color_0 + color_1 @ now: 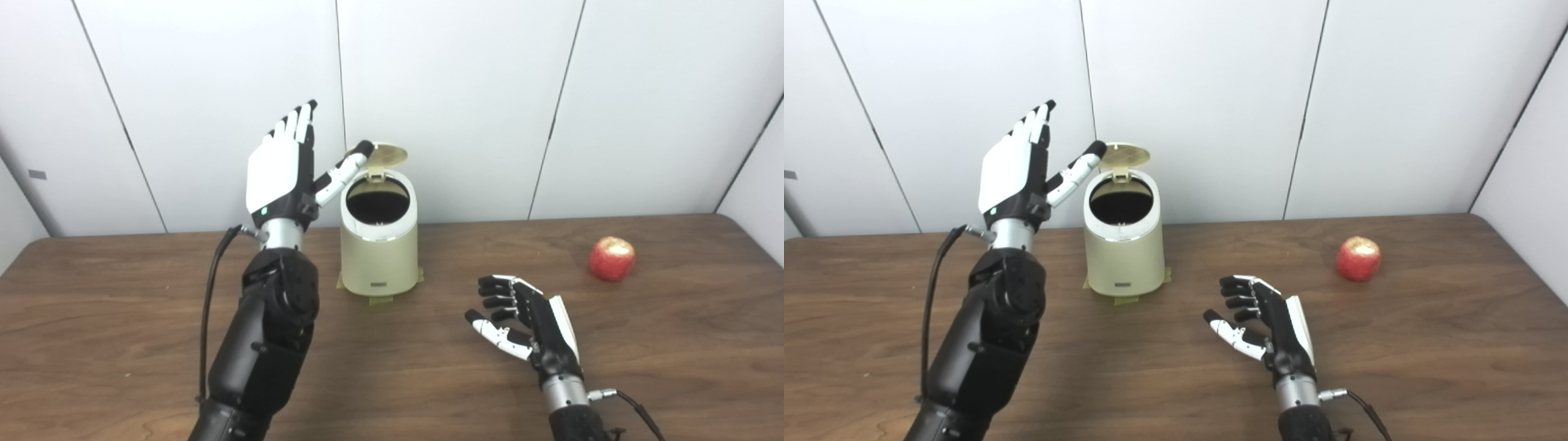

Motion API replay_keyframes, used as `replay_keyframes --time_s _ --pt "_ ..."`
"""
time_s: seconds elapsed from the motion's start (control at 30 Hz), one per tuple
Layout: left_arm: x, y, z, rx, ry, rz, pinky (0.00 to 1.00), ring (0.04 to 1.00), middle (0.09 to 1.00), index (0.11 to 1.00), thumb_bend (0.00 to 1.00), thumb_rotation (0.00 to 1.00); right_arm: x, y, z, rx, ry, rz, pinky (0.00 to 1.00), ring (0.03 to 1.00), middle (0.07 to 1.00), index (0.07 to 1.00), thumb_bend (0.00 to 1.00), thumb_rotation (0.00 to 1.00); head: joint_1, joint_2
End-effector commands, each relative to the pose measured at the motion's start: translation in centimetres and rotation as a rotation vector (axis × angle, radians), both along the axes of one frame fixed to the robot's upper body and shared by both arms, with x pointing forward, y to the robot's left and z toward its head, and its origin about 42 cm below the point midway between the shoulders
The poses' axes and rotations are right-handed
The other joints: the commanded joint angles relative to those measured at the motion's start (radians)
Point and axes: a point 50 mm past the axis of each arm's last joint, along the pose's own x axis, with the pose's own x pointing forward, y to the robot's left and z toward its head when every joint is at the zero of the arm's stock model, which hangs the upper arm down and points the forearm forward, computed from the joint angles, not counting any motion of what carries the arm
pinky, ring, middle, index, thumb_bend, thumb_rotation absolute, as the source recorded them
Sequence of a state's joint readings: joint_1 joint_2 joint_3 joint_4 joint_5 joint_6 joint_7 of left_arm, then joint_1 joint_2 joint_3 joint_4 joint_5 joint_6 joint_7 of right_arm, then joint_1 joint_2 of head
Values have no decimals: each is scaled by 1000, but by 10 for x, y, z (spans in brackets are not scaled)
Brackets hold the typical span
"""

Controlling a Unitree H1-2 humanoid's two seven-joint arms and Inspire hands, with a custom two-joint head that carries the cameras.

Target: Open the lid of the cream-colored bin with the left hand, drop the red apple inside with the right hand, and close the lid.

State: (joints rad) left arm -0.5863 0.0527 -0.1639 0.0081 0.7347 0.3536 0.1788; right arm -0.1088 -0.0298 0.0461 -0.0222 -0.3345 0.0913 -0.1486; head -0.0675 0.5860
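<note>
The cream-colored bin [379, 257] stands at the table's middle back, its round lid [386, 154] tipped up and open, the dark inside showing. My left hand [283, 165] is raised to the left of the bin, open, fingers pointing up, with its thumb reaching to the lid's left edge. The red apple [612, 258] lies on the table at the right, apart from both hands. My right hand [523, 318] is partly closed and empty, palm facing left, low over the table between the bin and the apple.
The wooden table [122, 318] runs wide, with its back edge against white wall panels. Tape tabs hold the bin's base. Cables hang from both wrists.
</note>
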Motion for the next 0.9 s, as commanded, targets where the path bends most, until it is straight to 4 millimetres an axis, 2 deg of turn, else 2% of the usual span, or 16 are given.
replay_keyframes --time_s 0.0,0.1,0.17,0.27,0.37,0.43,0.5,0.57,0.63,0.7,0.77,0.87 --pt "-10 8 18 -87 -105 -33 1000 1000 977 960 546 1000 7 -1 19 -20 -93 2 555 642 666 654 282 208 0 0" --pt "-30 26 9 -176 -128 -51 931 956 940 917 467 1000 7 -2 22 -19 -114 5 531 628 659 651 269 175 4 -1" --pt "-38 35 1 -232 -137 -66 888 931 923 901 448 1000 6 -4 27 -19 -124 0 514 622 654 659 267 201 7 0" --pt "-53 54 -17 -357 -147 -110 825 882 885 875 437 1000 7 -10 43 -84 -187 -44 446 574 630 656 296 255 8 -3" --pt "-67 73 -37 -421 -139 -188 800 854 861 851 383 1000 9 -25 58 -165 -299 -63 488 603 645 657 291 312 8 -2" --pt "-76 85 -53 -471 -122 -211 755 809 815 803 325 1000 10 -36 67 -251 -349 -81 472 593 649 658 322 428 9 -2" --pt "-82 93 -64 -519 -104 -229 756 796 796 782 310 1000 11 -46 73 -299 -377 -82 428 570 641 669 352 474 8 -4" --pt "-88 103 -79 -590 -64 -290 755 792 792 778 364 994 15 -61 84 -398 -388 -55 372 507 655 701 439 407 6 -7" --pt "-95 113 -92 -631 -16 -347 764 809 808 793 493 965 17 -73 101 -553 -378 -5 533 660 757 757 572 467 6 -8" --pt "-104 120 -103 -640 24 -370 776 824 824 812 593 987 20 -83 123 -663 -376 43 638 759 807 786 698 486 7 -8" --pt "-112 124 -110 -653 42 -371 791 834 833 826 654 998 24 -88 149 -749 -347 73 673 808 847 821 801 495 7 -7" --pt "-121 129 -118 -667 51 -373 784 834 837 835 655 1000 33 -91 191 -884 -280 87 651 824 886 862 913 458 10 -8"
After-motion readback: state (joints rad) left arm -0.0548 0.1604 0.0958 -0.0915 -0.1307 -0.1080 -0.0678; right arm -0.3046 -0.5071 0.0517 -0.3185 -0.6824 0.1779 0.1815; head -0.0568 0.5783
